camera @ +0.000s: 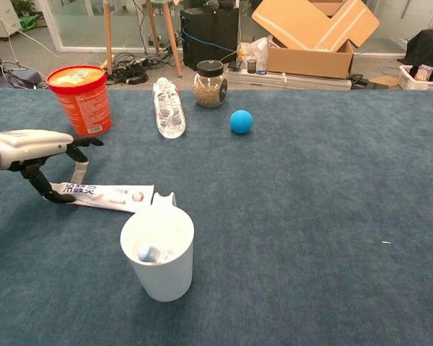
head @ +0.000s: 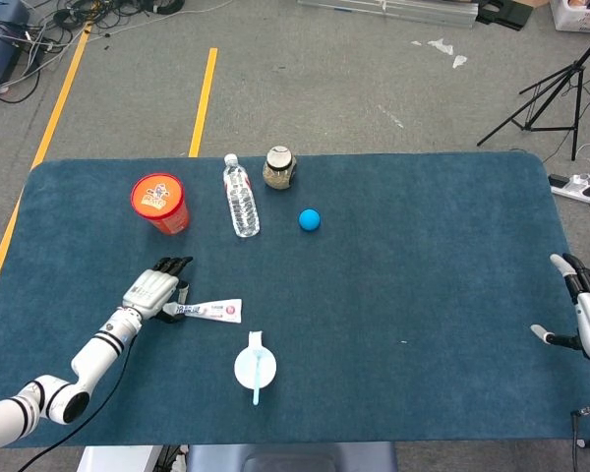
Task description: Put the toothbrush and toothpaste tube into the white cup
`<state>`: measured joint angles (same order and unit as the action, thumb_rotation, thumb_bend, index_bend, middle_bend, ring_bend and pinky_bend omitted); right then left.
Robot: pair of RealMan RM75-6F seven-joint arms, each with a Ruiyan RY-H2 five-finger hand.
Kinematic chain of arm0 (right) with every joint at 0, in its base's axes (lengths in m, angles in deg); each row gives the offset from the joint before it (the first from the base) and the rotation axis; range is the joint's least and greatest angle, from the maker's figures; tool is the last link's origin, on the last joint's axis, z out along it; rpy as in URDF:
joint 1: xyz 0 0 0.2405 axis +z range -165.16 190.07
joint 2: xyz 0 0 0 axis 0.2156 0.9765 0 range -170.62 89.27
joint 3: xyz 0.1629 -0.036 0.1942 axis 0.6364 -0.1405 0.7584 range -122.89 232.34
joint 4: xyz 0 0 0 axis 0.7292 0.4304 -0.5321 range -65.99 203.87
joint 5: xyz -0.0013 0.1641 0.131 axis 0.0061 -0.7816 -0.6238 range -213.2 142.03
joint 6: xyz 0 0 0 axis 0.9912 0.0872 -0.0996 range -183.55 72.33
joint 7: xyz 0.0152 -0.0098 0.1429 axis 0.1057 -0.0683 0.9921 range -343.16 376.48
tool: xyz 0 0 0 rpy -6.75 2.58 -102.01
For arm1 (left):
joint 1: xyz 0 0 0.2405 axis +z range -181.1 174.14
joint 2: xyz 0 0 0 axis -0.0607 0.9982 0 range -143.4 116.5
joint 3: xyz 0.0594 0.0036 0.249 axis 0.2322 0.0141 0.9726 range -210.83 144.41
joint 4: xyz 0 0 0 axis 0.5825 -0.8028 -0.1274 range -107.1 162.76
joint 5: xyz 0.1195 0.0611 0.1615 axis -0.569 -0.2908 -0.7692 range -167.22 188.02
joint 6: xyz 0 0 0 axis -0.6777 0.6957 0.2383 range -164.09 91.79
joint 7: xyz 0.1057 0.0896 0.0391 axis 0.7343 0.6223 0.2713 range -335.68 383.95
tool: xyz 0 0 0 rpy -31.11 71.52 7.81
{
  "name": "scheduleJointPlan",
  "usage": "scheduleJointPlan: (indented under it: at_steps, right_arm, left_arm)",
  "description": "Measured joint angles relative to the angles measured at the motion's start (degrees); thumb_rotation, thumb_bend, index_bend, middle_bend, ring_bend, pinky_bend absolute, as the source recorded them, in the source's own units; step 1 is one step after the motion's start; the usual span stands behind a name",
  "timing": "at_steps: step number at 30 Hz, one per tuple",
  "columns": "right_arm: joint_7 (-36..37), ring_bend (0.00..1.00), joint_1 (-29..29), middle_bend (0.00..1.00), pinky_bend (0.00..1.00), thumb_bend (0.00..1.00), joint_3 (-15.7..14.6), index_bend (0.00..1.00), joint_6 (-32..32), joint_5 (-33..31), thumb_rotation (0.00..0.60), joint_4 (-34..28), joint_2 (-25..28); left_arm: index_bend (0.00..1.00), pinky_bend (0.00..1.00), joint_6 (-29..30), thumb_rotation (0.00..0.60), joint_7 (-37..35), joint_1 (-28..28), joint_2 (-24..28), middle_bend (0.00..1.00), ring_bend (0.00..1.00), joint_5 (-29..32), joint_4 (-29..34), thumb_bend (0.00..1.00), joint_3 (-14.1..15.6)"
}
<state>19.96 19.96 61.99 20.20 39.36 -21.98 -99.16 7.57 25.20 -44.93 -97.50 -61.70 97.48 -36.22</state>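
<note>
Left hand (camera: 35, 148) pinches the tube (camera: 105, 194) flat on the table by its end, brush (head: 259, 375) stands in the cup (camera: 158, 252), right hand (head: 588, 315) idles, fingers spread, empty.

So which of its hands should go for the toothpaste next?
The left hand, most likely. It is already at the end of the toothpaste tube, close to the white cup. The right hand sits open at the table's right edge.
</note>
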Motion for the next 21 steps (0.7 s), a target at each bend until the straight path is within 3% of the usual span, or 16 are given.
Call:
scheduleJointPlan:
  at_steps: [10,21]
  right_arm:
    - [-0.19,0.15,0.03,0.1,0.57,0.0,-0.04,0.12,-0.04,0.04,0.6,0.01,-0.06]
    - [-1.0,0.15,0.14,0.1,0.57,0.0,-0.09,0.12,-0.16,-0.11,0.6,0.03,-0.33]
  left_arm:
    - [0.64,0.0,2.34,0.6,-0.16,1.12,2.2,0.0,0.0,-0.63,2.46,0.5,-0.48]
    - [0.66,0.0,8.2,0.6,2.67,3.9,10.99,0.0,0.0,-1.76,12.8,0.54,-0.63]
